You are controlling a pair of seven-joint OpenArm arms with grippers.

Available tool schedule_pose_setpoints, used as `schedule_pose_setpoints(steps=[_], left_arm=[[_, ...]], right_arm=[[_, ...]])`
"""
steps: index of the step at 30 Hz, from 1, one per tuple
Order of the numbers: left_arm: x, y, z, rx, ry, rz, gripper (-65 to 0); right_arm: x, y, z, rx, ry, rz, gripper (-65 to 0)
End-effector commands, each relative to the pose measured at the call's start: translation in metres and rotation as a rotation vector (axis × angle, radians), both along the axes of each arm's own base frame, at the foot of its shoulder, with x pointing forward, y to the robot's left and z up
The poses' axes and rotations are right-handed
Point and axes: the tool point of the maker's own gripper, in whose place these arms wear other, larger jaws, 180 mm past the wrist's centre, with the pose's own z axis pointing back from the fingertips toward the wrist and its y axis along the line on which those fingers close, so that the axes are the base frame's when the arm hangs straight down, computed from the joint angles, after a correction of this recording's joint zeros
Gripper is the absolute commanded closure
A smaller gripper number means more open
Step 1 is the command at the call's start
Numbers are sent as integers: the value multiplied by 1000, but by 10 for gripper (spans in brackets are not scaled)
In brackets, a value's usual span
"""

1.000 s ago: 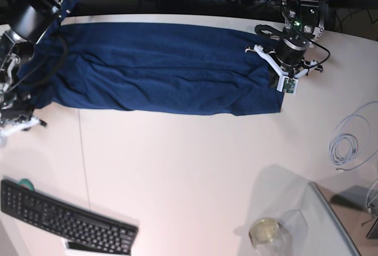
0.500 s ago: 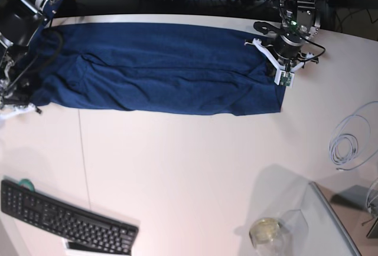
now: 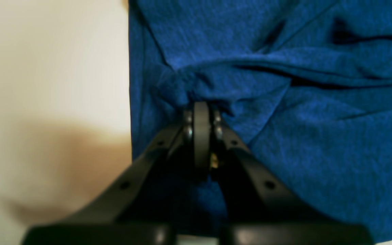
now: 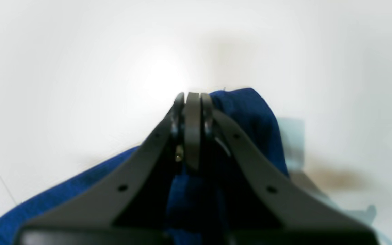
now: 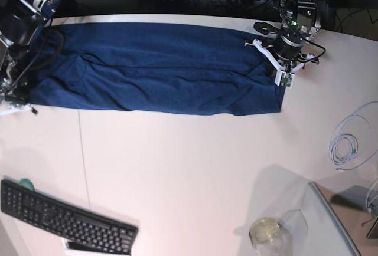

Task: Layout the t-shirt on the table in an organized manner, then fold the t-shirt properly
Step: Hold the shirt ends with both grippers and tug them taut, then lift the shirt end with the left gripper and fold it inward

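The dark navy t-shirt (image 5: pixel 159 67) lies as a long, wrinkled band across the far side of the white table (image 5: pixel 195 173). My left gripper (image 5: pixel 276 72) is at its right end. In the left wrist view this gripper (image 3: pixel 201 106) is shut, pinching a bunched fold of the t-shirt (image 3: pixel 318 143) close to its edge. My right gripper (image 5: pixel 16 99) is at the shirt's left end, by the table's left edge. The right wrist view shows that gripper (image 4: pixel 192 97) shut, with t-shirt fabric (image 4: pixel 254 119) at its tips, down at the table (image 4: pixel 80 68) top.
A black keyboard (image 5: pixel 65 217) lies at the front left. A coiled white cable (image 5: pixel 348 144) sits at the right. A grey translucent tray (image 5: pixel 331 226) and a small glass jar (image 5: pixel 266 231) stand at the front right. A thin seam (image 5: pixel 82 161) runs down the tabletop.
My right gripper has moved left and drawn the shirt's left end outward. My left gripper has shifted slightly toward the far edge, still on the right end. The shirt lies longer and flatter.
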Motion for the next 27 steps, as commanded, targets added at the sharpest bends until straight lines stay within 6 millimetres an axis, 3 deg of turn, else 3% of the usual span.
schedule_pose_setpoints(steps=[1,4,9,14,21,22,25,27], left_arm=[[10,1,12,2,-51,-4,0],[17,3,30,9,-98,-3,0],[28,29,79,51,-226,64,0],[22,61,87,83,-232,114,0],[9,48,73,-198,-208,58,0],[7,48,72,-241,-216,72,-43],[4,45,71,-368,-242,104,-336],[2,40,69,-433,-240,79,-466]], right_arm=[[15,-18,24,-56,-62,-15,-14],[20,-25,49,-106,-125,-11,-14],[16,-22,100,-172,-242,10,-18],[6,22,104,-186,-192,155,-17],[-3,48,87,-162,-154,222,-15],[-2,53,86,-159,-153,241,-15],[-1,72,82,-141,-154,354,-15],[-2,77,80,-132,-153,389,-15]])
